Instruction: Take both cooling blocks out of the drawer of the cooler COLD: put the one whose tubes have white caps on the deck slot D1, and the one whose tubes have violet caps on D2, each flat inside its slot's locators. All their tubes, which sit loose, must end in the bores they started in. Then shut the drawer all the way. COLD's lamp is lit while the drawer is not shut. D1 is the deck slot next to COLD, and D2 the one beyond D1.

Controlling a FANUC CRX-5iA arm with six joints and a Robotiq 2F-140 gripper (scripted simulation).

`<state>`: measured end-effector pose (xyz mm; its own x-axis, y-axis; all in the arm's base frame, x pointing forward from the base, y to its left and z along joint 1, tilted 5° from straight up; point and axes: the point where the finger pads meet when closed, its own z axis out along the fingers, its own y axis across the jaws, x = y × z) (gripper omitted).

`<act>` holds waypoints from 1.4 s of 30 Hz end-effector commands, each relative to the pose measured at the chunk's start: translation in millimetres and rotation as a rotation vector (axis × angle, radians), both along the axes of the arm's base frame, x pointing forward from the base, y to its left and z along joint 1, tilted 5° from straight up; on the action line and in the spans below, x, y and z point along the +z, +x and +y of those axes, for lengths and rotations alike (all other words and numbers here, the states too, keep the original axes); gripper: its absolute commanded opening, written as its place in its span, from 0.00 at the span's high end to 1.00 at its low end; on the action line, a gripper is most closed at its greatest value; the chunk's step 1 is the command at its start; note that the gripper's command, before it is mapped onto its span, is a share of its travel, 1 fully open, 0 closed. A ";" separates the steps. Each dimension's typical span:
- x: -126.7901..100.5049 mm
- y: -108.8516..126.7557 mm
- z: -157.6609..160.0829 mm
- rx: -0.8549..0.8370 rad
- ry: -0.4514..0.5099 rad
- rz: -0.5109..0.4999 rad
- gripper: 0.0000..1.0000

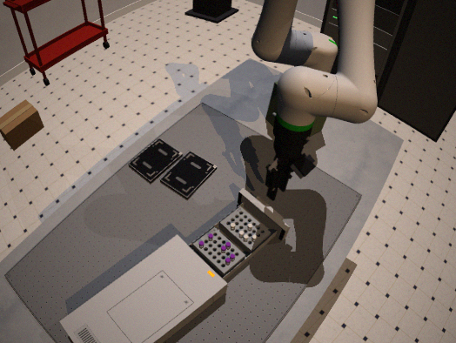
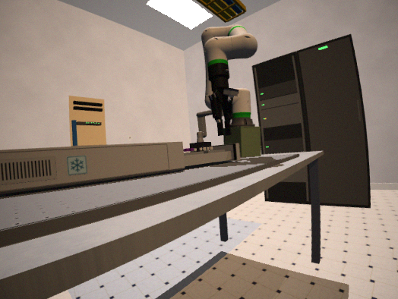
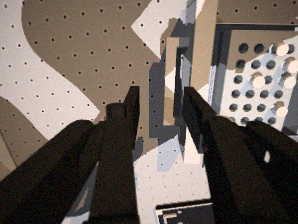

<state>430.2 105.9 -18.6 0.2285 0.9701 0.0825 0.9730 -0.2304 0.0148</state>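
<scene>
Overhead, hand (image 1: 272, 191) hangs above drawer front (image 1: 265, 211), fingers partly apart w/ nothing between. Drawer is pulled out of COLD (image 1: 148, 292), lamp (image 1: 211, 273) lit. White-cap block (image 1: 245, 228) & violet-cap block (image 1: 219, 252) both sit inside; D1 (image 1: 188, 174), D2 (image 1: 155, 159) bare on counter (image 1: 109, 218)
</scene>
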 end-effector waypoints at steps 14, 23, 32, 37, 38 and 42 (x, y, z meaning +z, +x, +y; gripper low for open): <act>19.8 0.4 -1.4 0.000 0.000 -0.002 0.66; 29.1 0.2 -2.2 0.000 0.000 -0.002 0.66; 37.7 4.1 -3.9 0.000 0.000 -0.002 0.34; 37.6 26.3 -9.0 0.000 0.000 -0.002 0.34; 37.5 30.9 -10.1 0.000 0.000 -0.002 0.34; 37.5 39.3 -12.0 0.000 0.000 -0.002 0.34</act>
<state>460.1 95.5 18.2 0.2288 0.9700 0.0822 0.9729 -0.2308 0.0160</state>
